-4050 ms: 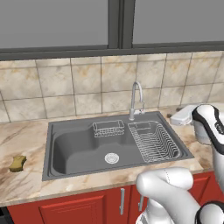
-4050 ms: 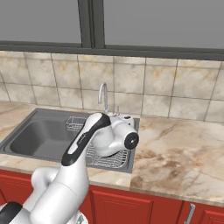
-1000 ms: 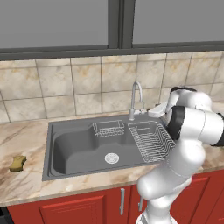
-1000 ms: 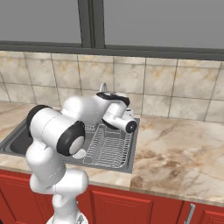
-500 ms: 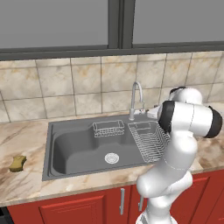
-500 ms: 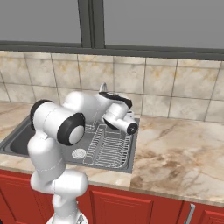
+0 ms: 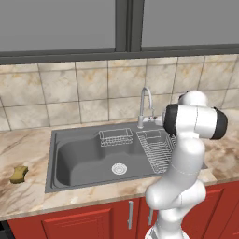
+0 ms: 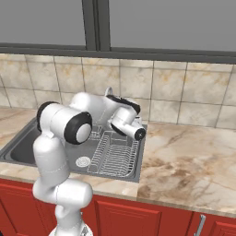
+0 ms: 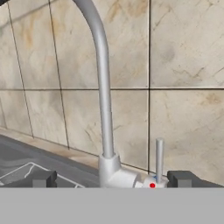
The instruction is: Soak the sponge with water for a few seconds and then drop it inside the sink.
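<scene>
Sponge: a small mustard-yellow block lying on the marble counter at the lower left of the left base view, just outside the left rim of the sink, untouched. In the hand view, nearest the camera, the gripper shows its two dark fingertips spread wide at the bottom edge, pinching nothing. Just past them stands the base of the faucet with its thin upright handle, the curved silver pipe rising to the top of the frame against the beige wall tiles. No water runs from the spout. In the left base view the white arm sits right of centre, its hand in front of the faucet at its right side, beside the wire dish rack. The sponge lies far to the left of the gripper, across the whole basin; the coming move likely works the faucet handle first.
</scene>
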Robot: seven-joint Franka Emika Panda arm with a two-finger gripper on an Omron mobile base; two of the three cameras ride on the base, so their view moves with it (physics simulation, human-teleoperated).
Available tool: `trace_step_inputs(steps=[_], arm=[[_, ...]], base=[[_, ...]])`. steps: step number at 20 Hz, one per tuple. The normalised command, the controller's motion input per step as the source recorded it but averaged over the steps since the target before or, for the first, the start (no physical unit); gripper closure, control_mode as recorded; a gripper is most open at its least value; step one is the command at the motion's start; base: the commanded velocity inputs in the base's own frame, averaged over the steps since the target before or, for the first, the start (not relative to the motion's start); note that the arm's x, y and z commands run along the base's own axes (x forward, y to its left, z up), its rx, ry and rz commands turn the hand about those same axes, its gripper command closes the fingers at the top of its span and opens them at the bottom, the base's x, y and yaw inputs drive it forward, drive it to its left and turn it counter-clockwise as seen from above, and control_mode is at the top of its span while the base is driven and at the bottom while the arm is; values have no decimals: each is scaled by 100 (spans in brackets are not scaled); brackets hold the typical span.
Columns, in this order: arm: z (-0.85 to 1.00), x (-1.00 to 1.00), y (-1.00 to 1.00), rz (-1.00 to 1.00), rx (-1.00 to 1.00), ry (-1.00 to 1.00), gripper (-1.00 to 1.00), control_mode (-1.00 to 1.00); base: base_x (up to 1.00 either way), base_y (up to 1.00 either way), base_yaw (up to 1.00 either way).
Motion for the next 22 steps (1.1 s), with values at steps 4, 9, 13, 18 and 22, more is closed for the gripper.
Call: trace_step_inputs(steps=[4, 9, 13, 18, 22], arm=[[-21, 27, 0, 0, 1, 0, -100, -100], [-17, 23, 0, 0, 0, 0, -100, -100], [-15, 33, 0, 0, 0, 0, -100, -100], [-9, 36, 0, 0, 0, 0, -100, -100], [-4, 30, -2, 0, 0, 0, -100, -100]], base=[[0, 0, 0], [0, 0, 0], [0, 0, 0], [0, 0, 0], [0, 0, 0]])
